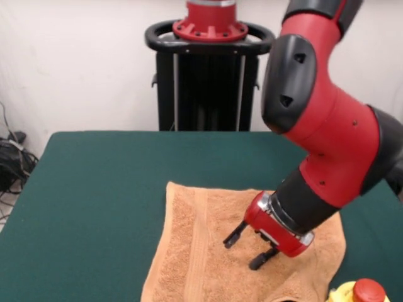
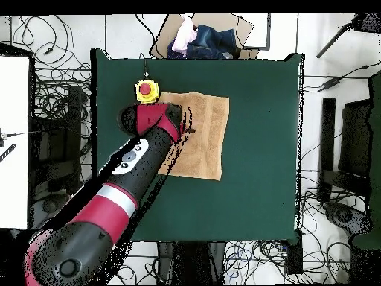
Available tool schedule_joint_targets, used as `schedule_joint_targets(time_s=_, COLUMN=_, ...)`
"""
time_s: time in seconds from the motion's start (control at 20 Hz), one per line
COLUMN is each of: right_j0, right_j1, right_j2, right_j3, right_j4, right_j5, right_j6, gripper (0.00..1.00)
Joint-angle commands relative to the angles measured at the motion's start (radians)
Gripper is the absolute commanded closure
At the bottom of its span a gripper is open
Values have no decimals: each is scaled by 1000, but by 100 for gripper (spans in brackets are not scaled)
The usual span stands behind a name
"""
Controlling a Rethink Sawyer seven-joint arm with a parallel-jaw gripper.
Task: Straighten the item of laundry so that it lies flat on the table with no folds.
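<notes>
The item of laundry (image 1: 201, 258) is an orange-tan towel spread on the green table (image 1: 101, 189), toward its near right part. A woven band runs along the towel's left side. Its left and far edges lie straight, while the near right corner looks slightly rumpled. My gripper (image 1: 247, 248) hangs tilted low over the towel's middle, open, with nothing between its two black fingers (image 1: 234, 237). From overhead, the towel (image 2: 205, 138) lies partly under the arm, and the gripper (image 2: 190, 129) is over its left half.
A yellow box with a red button (image 1: 360, 292) stands at the towel's near right corner, seen overhead (image 2: 147, 91) beside the arm. A pile of clothes (image 2: 197, 37) lies beyond the table edge. Cables cover the floor around the table.
</notes>
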Motion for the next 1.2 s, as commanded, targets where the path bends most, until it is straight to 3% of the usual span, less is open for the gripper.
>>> schedule_joint_targets(time_s=0.05, right_j0=-6, right_j1=-173, right_j2=379, right_j3=297, right_j4=16, right_j5=-292, right_j6=45, gripper=0)
schedule_joint_targets(time_s=0.35, right_j0=-68, right_j1=-294, right_j2=459, right_j3=477, right_j4=-85, right_j5=-397, right_j6=-9, gripper=0)
schedule_joint_targets(time_s=0.55, right_j0=-153, right_j1=-446, right_j2=538, right_j3=652, right_j4=-177, right_j5=-468, right_j6=-55, gripper=0)
schedule_joint_targets(time_s=0.7, right_j0=-227, right_j1=-578, right_j2=584, right_j3=778, right_j4=-249, right_j5=-463, right_j6=-92, gripper=0)
schedule_joint_targets(time_s=0.9, right_j0=-314, right_j1=-692, right_j2=619, right_j3=858, right_j4=-340, right_j5=-401, right_j6=-144, gripper=0)
schedule_joint_targets(time_s=1.0, right_j0=-344, right_j1=-692, right_j2=632, right_j3=860, right_j4=-386, right_j5=-397, right_j6=-140, gripper=0)
schedule_joint_targets(time_s=1.2, right_j0=-370, right_j1=-602, right_j2=627, right_j3=769, right_j4=-454, right_j5=-386, right_j6=-105, gripper=0)
